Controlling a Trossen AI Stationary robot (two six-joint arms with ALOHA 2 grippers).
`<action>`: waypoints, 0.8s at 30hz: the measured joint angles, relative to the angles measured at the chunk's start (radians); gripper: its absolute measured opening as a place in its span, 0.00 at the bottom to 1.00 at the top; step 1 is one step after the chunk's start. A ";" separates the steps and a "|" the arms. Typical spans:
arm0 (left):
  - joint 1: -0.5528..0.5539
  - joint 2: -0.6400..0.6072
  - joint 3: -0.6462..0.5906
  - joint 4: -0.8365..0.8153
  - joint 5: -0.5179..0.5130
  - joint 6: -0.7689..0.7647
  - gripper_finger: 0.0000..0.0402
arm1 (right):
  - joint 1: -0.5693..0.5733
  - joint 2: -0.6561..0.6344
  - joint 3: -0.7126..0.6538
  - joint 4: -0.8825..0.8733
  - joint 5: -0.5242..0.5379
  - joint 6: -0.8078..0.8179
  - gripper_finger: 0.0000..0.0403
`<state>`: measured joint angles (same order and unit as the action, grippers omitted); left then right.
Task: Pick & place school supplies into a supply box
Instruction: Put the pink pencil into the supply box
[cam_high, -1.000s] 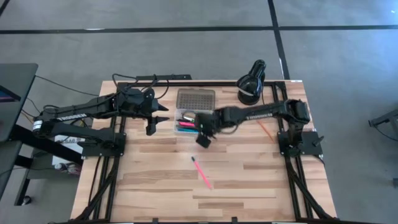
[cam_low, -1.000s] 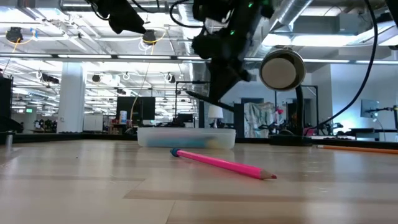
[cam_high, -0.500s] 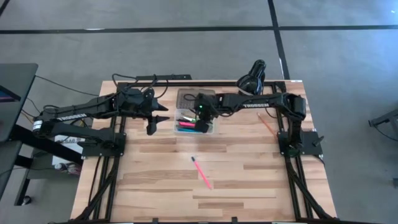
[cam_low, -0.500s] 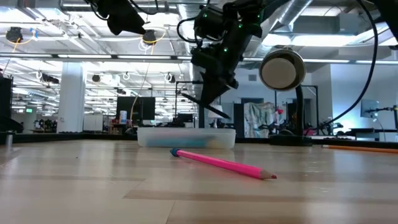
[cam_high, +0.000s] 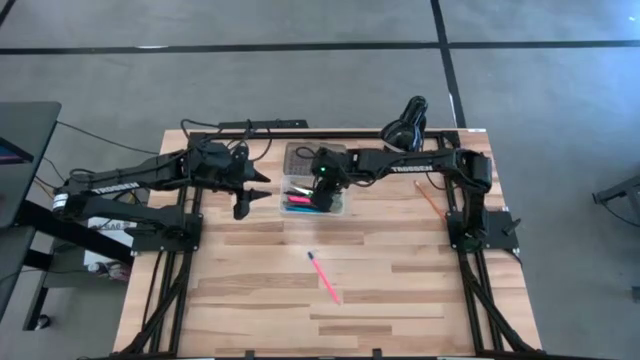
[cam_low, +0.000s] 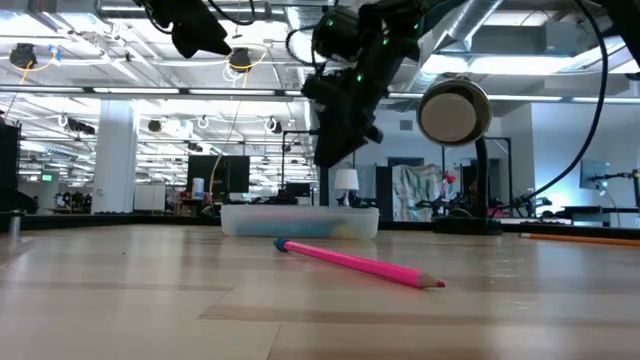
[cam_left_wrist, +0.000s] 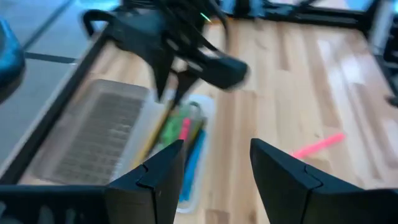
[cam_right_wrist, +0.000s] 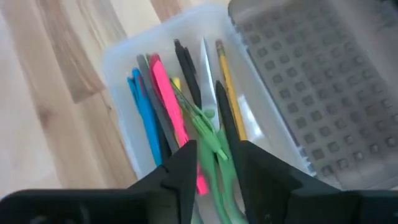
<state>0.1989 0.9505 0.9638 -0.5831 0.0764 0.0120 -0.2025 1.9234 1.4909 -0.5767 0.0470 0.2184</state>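
A black round desk lamp (cam_high: 404, 131) stands at the far edge of the table (cam_high: 260, 300), just right of the supply box (cam_high: 313, 195); in the low view its round head (cam_low: 454, 112) faces the camera. An orange pencil (cam_high: 430, 203) lies on the right side of the table near the right arm's base. A pink pencil (cam_high: 325, 278) lies alone near the table's middle, well apart from the box, with nothing between them.

The box is a clear plastic tray with its grey dotted lid (cam_high: 314, 158) folded open on the far side. The right wrist view shows what it holds: a blue pen (cam_right_wrist: 144, 118), a pink marker (cam_right_wrist: 175, 124), black pens (cam_right_wrist: 186, 68), a yellow pencil (cam_right_wrist: 230, 93) and green-handled scissors (cam_right_wrist: 208, 134). The low view shows only the tray's pale side (cam_low: 300, 220).

The right tool (cam_high: 322, 196) hangs directly over the open tray, its 2 fingers (cam_right_wrist: 180, 171) parted a little and pinching nothing. The left tool (cam_high: 255, 192) waits just left of the box, above the table, its fingers (cam_left_wrist: 155, 174) partly open and empty.
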 joint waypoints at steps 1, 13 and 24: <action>-0.007 0.005 0.000 -0.007 0.020 0.010 0.44 | 0.006 -0.016 0.000 -0.002 0.000 0.010 0.29; -0.139 0.216 0.000 0.058 0.083 0.110 0.44 | 0.147 -0.266 0.000 -0.208 0.048 0.095 0.32; -0.242 0.501 0.000 0.283 0.137 0.246 0.44 | 0.414 -0.372 0.000 -0.663 0.290 0.594 0.31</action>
<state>-0.0435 1.4519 0.9638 -0.2998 0.2131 0.2577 0.2114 1.5511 1.4910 -1.2399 0.3365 0.8121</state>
